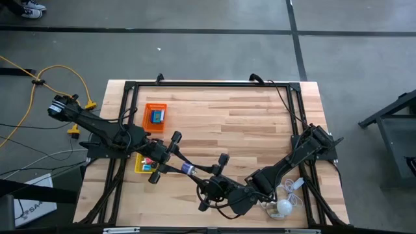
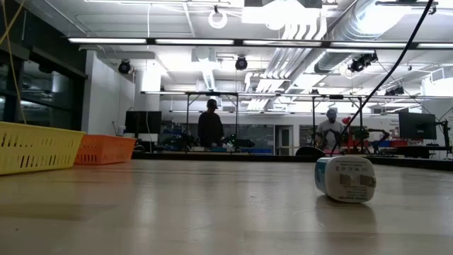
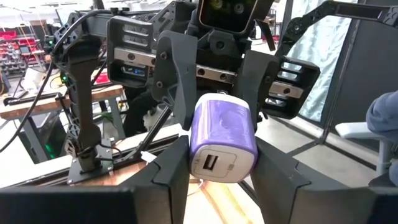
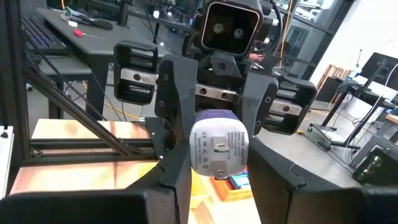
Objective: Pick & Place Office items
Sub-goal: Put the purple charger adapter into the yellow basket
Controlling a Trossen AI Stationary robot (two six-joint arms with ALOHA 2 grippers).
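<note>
A purple block [image 1: 188, 169] with white ends hangs in the air above the table's near middle, between my two grippers, which face each other. My left gripper [image 1: 181, 166] comes from the table's left and my right gripper [image 1: 200, 174] from the right, and both are shut on the block. The left wrist view shows the block's socket end [image 3: 214, 165], and the right wrist view its pronged white end [image 4: 217, 146]. An orange tray [image 1: 155, 116] holding blue bits lies at the far left. A yellow tray [image 1: 142, 164] lies partly under my left gripper. My left gripper pinches the block's two opposite sides between its two fingers, at the socket end [image 3: 199, 155]. The fingers [image 3: 171, 177] lie level, coming from the table's left, along the block. The block is lifted clear of the table. My right gripper pinches the same block's sides between its two fingers, at the pronged white end [image 4: 198, 152]. Its fingers [image 4: 177, 180] lie level, coming from the table's right, opposite the other gripper's fingers. The block sits level between both holds.
A white cable bundle with a round white piece [image 1: 284, 207] lies at the near right under my right arm. In the low view a white plug [image 2: 345, 178] lies on the table, with the yellow tray [image 2: 35, 146] and orange tray [image 2: 106, 149] far off. Bare wood fills the far middle.
</note>
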